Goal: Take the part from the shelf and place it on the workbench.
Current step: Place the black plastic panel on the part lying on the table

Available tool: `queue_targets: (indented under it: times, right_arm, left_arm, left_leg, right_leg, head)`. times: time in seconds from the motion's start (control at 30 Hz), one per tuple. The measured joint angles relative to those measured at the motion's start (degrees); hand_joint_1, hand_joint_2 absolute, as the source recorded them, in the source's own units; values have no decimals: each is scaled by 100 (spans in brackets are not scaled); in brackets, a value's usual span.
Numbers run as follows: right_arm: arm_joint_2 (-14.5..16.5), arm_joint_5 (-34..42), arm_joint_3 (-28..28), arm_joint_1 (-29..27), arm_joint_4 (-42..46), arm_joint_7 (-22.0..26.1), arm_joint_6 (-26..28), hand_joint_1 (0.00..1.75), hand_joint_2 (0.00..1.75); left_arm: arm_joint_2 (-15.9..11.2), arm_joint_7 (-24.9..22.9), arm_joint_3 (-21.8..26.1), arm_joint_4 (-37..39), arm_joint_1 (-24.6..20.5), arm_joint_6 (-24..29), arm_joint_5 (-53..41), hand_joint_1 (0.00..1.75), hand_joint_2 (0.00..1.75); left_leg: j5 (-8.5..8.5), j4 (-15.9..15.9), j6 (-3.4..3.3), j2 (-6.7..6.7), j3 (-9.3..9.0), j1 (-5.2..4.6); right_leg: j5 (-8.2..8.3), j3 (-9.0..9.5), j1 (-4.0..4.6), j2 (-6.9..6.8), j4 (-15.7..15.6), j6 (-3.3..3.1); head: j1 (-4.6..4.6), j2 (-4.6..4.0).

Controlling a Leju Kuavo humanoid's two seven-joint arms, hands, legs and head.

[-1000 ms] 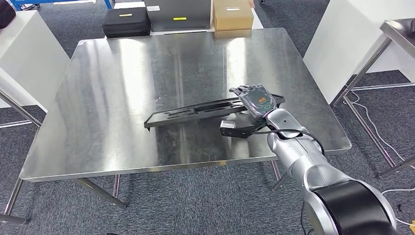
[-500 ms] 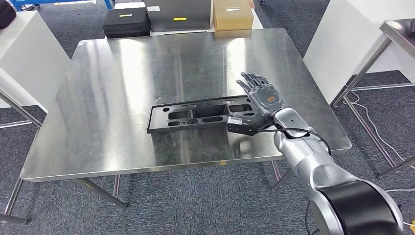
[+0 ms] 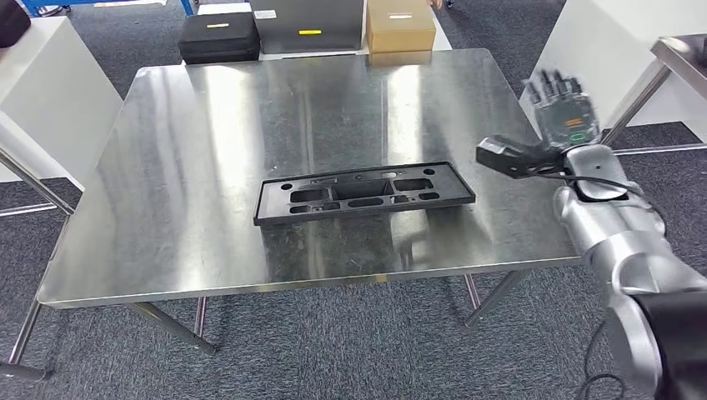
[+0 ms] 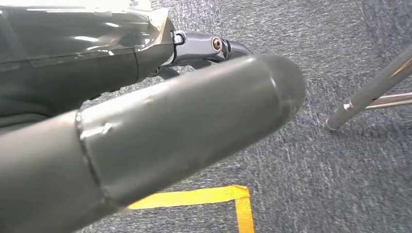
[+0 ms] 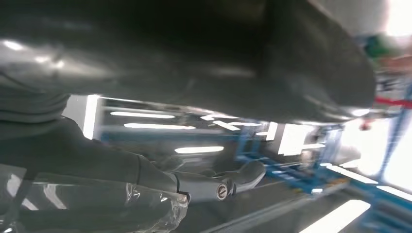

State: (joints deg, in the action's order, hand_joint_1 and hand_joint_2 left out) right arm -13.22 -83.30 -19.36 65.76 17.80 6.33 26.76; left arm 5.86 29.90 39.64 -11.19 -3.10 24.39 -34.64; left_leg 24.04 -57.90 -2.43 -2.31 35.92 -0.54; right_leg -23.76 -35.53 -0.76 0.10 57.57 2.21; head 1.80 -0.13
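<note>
The part [image 3: 363, 193], a long black plastic frame with several cut-outs, lies flat near the front middle of the steel workbench [image 3: 208, 125]. My right hand [image 3: 564, 108] is raised off the table's right edge, fingers spread and upward, holding nothing, well clear of the part. Its wrist view is blurred, with the grey thumb [image 5: 194, 43] against a lit ceiling. In the left wrist view my left hand's thick grey thumb [image 4: 160, 131] hangs above grey carpet with nothing seen in it; its fingers are mostly hidden.
Behind the workbench stand a black case [image 3: 218, 37], a grey box [image 3: 308, 23] and a cardboard box [image 3: 400, 23]. White panels flank both sides, and another metal table [image 3: 679, 58] stands at the right. Yellow floor tape [image 4: 204, 196] marks the carpet.
My right hand let go of the part, which dropped from tilted to flat on the workbench. The hand then rose and swung right, away from the table.
</note>
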Motion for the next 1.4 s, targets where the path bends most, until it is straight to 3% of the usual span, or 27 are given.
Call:
queue_targets:
  times: [0.1, 0.2, 0.37, 0.5, 0.57, 0.63, 0.7, 0.77, 0.87, 0.97, 1.03, 1.1, 1.17, 1.23, 1.37, 1.4]
  right_arm:
    - [-166, -58, 40, 24, 11, -74, 24, 0, 0]
    - [-447, -175, 79, 20, 48, -443, 212, 0, 0]
    - [-1720, 323, 484, -370, 314, -380, 1049, 0, 0]
    - [-2748, 853, 1371, -1844, 1042, -431, 1148, 0, 0]
    - [-2965, 796, 2095, -2874, 1637, -539, 1152, 0, 0]
    - [-2961, 607, 2886, -3798, 2241, -643, 1155, 0, 0]
    - [-2815, 449, 3602, -4585, 2820, -685, 1156, 0, 0]
    - [-2435, 396, 4334, -5274, 3453, -451, 1156, 0, 0]
    - [-1346, 459, 5531, -6121, 4428, 221, 1156, 0, 0]
    - [-383, 542, 6283, -6757, 5098, 299, 1156, 0, 0]
    - [2, 633, 6570, -6925, 5301, 468, 1156, 0, 0]
    - [361, 744, 6953, -6901, 5258, 975, 1155, 0, 0]
    - [716, 773, 7493, -6768, 4871, 1541, 1153, 0, 0]
    - [1021, 696, 8068, -6622, 4217, 1774, 1151, 0, 0]
    - [1378, 358, 8805, -6395, 2383, 1092, 1114, 0, 175]
    - [1443, 287, 8871, -6363, 1935, 858, 1050, 0, 175]
  left_arm:
    - [6, 1, 38, 0, -20, -10, 0, 0, 0]
    - [28, 4, 54, 0, -37, -64, 0, 0, 0]
    - [145, -81, 109, 2, 15, -101, 0, 0, 0]
    - [261, -155, 183, 7, 25, -83, 25, 0, 0]
    - [324, -180, 242, 7, 21, -47, 75, 0, 0]
    - [383, -192, 300, 8, 11, -10, 117, 0, 0]
    - [441, -192, 355, 9, -9, 5, 155, 0, 0]
    - [505, -191, 406, 9, -24, -1, 177, 0, 0]
    - [596, -203, 451, 10, -30, -36, 104, 0, 0]
    - [649, -210, 472, 26, -46, -53, 12, 0, 0]
    - [659, -235, 475, 33, -48, -91, -29, 0, 0]
    - [662, -358, 476, 35, -57, -146, -119, 0, 0]
    - [665, -563, 469, 35, -71, -195, -282, 0, 0]
    - [664, -742, 458, 35, -78, -243, -457, 0, 0]
    - [631, -1062, 369, 35, -80, -269, -818, 0, 0]
    - [612, -1105, 332, 34, -80, -269, -886, 0, 0]
  left_leg:
    - [7, -2, -9, 28, -13, -2]
    - [12, -14, -22, 10, -22, -4]
    - [23, -18, -44, -100, -27, -2]
    - [59, -16, -94, -120, -47, -2]
    - [82, -15, -113, -121, -51, -10]
    - [103, -14, -123, -106, -62, -20]
    - [116, -12, -125, -94, -78, -25]
    - [126, -11, -120, -94, -100, -22]
    - [136, -11, -110, -97, -132, -13]
    - [141, -7, -103, -106, -138, -16]
    - [154, -4, -86, -75, -152, -11]
    - [172, -3, -64, -28, -182, -4]
    - [184, -3, -57, 5, -207, -3]
    - [189, -3, -59, 15, -219, -2]
    - [191, -3, -59, 16, -225, 5]
    - [191, -2, -59, 16, -225, 6]
  right_leg:
    - [3, 0, 0, 30, -5, 3]
    - [-5, -9, -9, 12, -11, 8]
    - [-37, 49, -3, -99, -32, 46]
    - [-60, 119, 29, -123, -59, 81]
    - [-71, 139, 35, -119, -61, 94]
    - [-78, 144, 30, -99, -63, 94]
    - [-92, 151, 26, -87, -65, 96]
    - [-109, 168, 28, -86, -67, 102]
    - [-130, 191, 34, -93, -69, 88]
    - [-142, 198, 28, -105, -68, 77]
    - [-143, 195, 24, -73, -67, 72]
    - [-146, 201, 24, -24, -67, 63]
    - [-150, 212, 23, 4, -67, 58]
    - [-154, 222, 23, 9, -68, 53]
    - [-158, 234, 29, 10, -67, 47]
    - [-158, 234, 31, 10, -67, 46]
  head:
    - [4, 0]
    - [6, 0]
    - [2, 0]
    - [2, 0]
    - [2, 0]
    - [6, 0]
    - [8, 0]
    - [5, 0]
    - [8, 0]
    - [9, 0]
    - [9, 0]
    - [5, 0]
    - [5, 0]
    - [5, 0]
    - [3, 0]
    - [5, 0]
